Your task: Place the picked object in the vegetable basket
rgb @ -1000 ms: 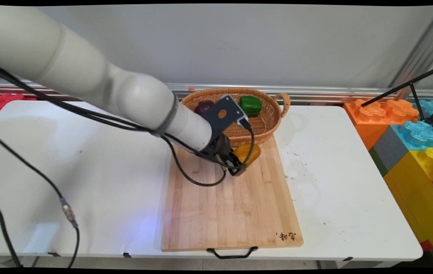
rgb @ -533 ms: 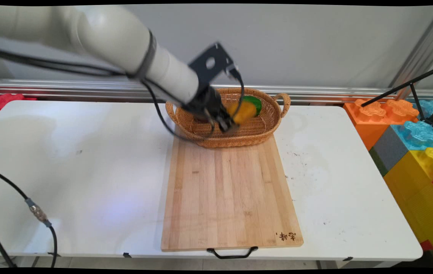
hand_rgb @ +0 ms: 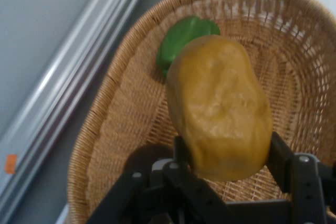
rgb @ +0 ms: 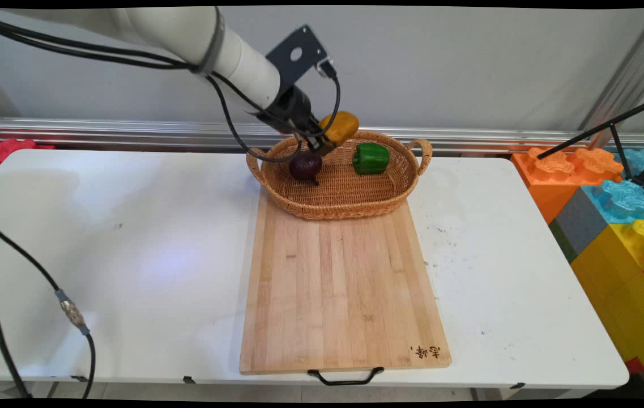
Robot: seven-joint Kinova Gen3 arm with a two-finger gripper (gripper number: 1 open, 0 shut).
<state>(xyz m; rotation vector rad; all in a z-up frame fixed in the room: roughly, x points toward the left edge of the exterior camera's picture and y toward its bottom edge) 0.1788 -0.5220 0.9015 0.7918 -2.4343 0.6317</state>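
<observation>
From my station I see the left half of the white table (rgb: 101,238) bare but for a black cable (rgb: 33,266) hanging over its near-left part with a metal connector on it, so there is wide open room there. A metal rail (rgb: 129,131) runs along the wall at the far edge.

At centre lies a wooden cutting board (rgb: 341,294), its black handle at the near table edge and its far end touching or slipping just under the wicker basket (rgb: 350,207). The board's surface is bare. The basket has a loop handle at each end; its far rim sits close to the rail. Inside, a dark purple onion (rgb: 305,166) lies at the left and a green bell pepper (rgb: 371,158) at the right, well apart.

My arm comes in from the upper left and slopes down to the right, with the gripper (rgb: 322,139) held in the air above the basket's far rim, between the onion and the pepper. Its fingers are pinching a yellow-brown potato (rgb: 340,127) by one end. In the hand view the potato (hand_rgb: 218,106) fills the middle, the basket floor beneath it and the pepper (hand_rgb: 181,43) beyond.

To the right of the board the table shows scuff marks, then open room to its right edge. Beyond it stand large toy blocks (rgb: 610,198) and a black tripod (rgb: 622,141).
</observation>
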